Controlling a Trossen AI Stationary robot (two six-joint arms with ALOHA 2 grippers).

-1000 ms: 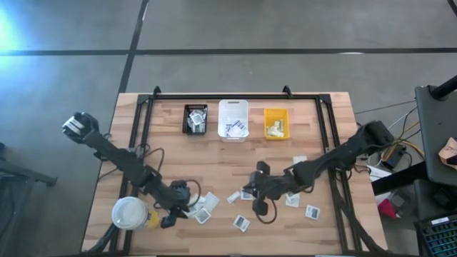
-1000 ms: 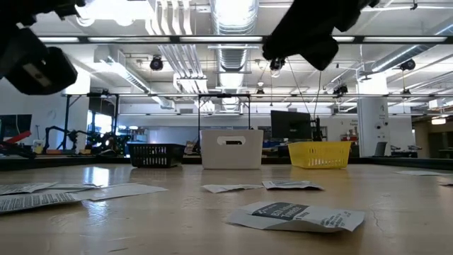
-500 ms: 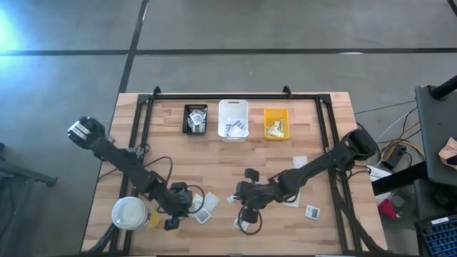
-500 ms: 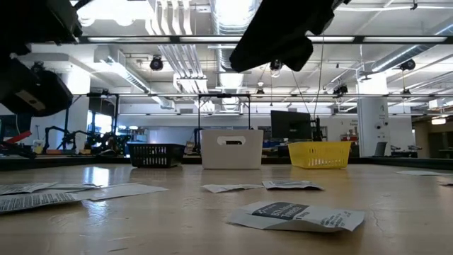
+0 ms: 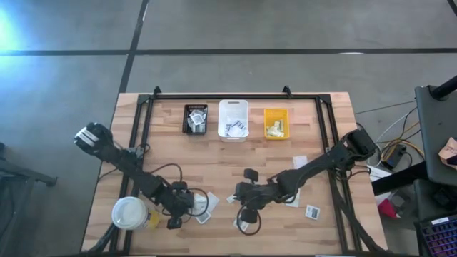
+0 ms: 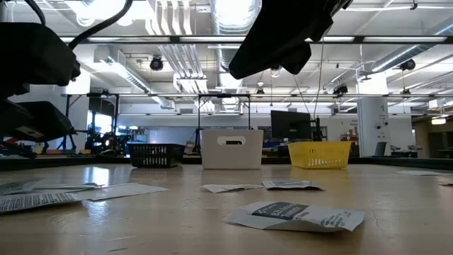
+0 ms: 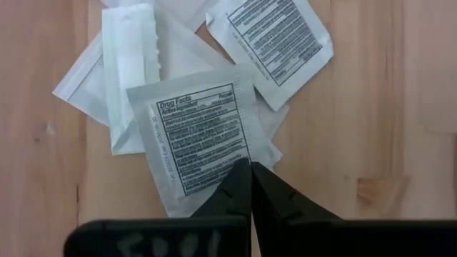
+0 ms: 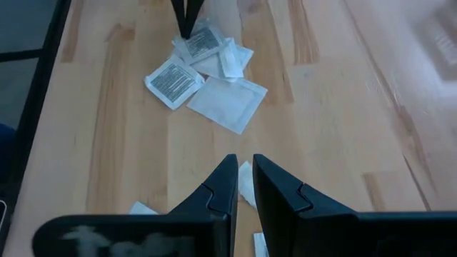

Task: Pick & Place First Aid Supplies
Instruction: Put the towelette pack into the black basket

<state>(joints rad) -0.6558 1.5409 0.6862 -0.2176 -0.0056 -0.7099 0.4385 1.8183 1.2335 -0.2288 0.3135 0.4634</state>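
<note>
Several first aid supplies lie loose on the table. A pile of white packets [image 5: 205,205] lies near the front left. My left gripper [image 7: 249,168] is shut, its tips down on the pile's top packet [image 7: 200,135], a white square printed "Drug Facts". My right gripper [image 8: 245,163] hangs above the table near the front middle, fingers a narrow gap apart most likely with something thin between them. A white packet [image 5: 243,224] lies flat on the table under it. In the low view it is the dark shape at the top [image 6: 272,42], well clear of the table. My left gripper has its shut fingertips on the printed packet's near right corner [image 7: 230,165], coming down from above at a slant. The tips hide the corner, so whether paper is caught between them I cannot tell. The packet lies flat on the other packets of the pile.
A large white-lidded cup [image 5: 128,213] stands just left of my left gripper. A black bin [image 5: 195,118], a white bin [image 5: 233,118] and a yellow bin [image 5: 276,123] stand in a row at the far edge. More packets [image 5: 312,211] lie at the front right.
My left gripper has sunk onto the pile of packets and tipped more steeply down. My right gripper has gone toward the table's left and near edges, to above the packet near the front middle, then slowed. No packet on the table has moved.
</note>
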